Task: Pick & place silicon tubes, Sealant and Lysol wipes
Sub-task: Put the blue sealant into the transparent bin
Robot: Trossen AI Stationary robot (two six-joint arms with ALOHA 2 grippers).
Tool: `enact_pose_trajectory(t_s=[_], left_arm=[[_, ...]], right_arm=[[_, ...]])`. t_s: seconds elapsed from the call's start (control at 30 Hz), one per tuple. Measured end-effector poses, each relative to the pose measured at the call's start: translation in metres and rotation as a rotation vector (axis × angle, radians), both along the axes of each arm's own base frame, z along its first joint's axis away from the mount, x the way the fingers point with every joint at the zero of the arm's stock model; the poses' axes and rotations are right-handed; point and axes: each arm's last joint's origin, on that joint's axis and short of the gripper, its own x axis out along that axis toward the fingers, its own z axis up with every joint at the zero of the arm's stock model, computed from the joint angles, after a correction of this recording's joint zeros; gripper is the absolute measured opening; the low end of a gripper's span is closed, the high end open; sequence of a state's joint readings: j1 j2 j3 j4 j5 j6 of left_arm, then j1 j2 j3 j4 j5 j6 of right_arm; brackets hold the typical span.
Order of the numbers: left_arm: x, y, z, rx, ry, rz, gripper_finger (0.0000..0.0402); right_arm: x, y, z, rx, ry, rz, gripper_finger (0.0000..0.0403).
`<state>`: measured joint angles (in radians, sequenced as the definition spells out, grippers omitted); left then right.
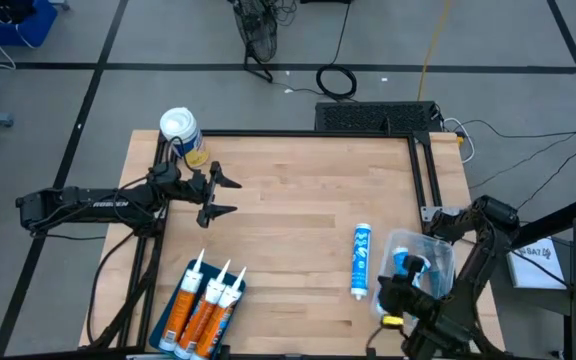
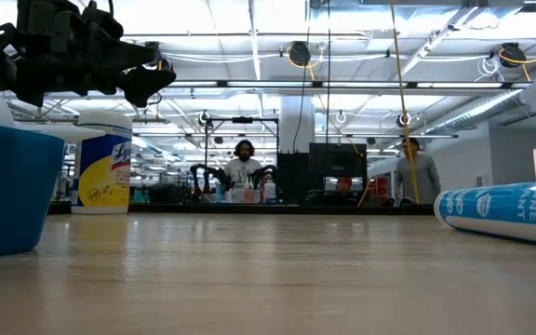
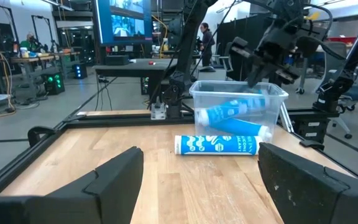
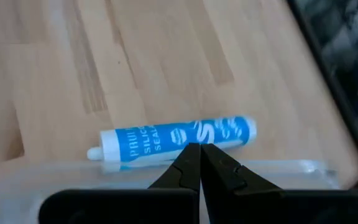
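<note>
My left pincer [image 1: 220,195] hangs with fingers apart at 9 o'clock on the desk [image 1: 298,200], the wipes canister [image 1: 181,135] upright at 11. I'd judge it light, rigid and slick, so I'd grip mid-body. My right pincer [image 1: 393,292], fingers together, sits over the clear bin [image 1: 438,262] at 4, two blue tubes inside [image 1: 405,264]. Another blue tube [image 1: 361,260] lies beside it; three orange tubes [image 1: 204,308] at 7.

Wooden table [image 1: 288,200] bearing tubes [image 1: 204,302], canister [image 1: 181,133]

My left tool [image 2: 142,70] hangs open above the table [image 2: 268,279], beside the upright Lysol wipes [image 2: 103,167]. A blue tube [image 2: 505,212] lies at right; two people [image 2: 243,167] stand behind.
</note>
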<state>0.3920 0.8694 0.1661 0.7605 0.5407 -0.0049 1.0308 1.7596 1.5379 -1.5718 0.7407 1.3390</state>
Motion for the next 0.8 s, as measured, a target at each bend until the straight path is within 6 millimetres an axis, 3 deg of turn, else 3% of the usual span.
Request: enact_pose_trajectory(t_s=[0.3, 0.5, 0.67, 0.8], left_arm=[[0.000, 0.000, 0.000, 0.000, 0.000, 0.000, 0.0310], [0.000, 0.000, 0.000, 0.000, 0.000, 0.001, 0.0310], [0.000, 0.000, 0.000, 0.000, 0.000, 0.001, 0.0310], [0.000, 0.000, 0.000, 0.000, 0.000, 0.001, 0.0310]], right_arm=[[0.013, -0.004, -0.016, 0.048, -0.008, -0.060, 0.0000], [0.030, -0.009, -0.023, 0.024, -0.039, -0.004, 0.0000], [0.056, -0.010, -0.025, 0.064, 0.001, 0.100, 0.0000], [0.086, -0.022, -0.028, 0.202, 0.151, 0.224, 0.0000]])
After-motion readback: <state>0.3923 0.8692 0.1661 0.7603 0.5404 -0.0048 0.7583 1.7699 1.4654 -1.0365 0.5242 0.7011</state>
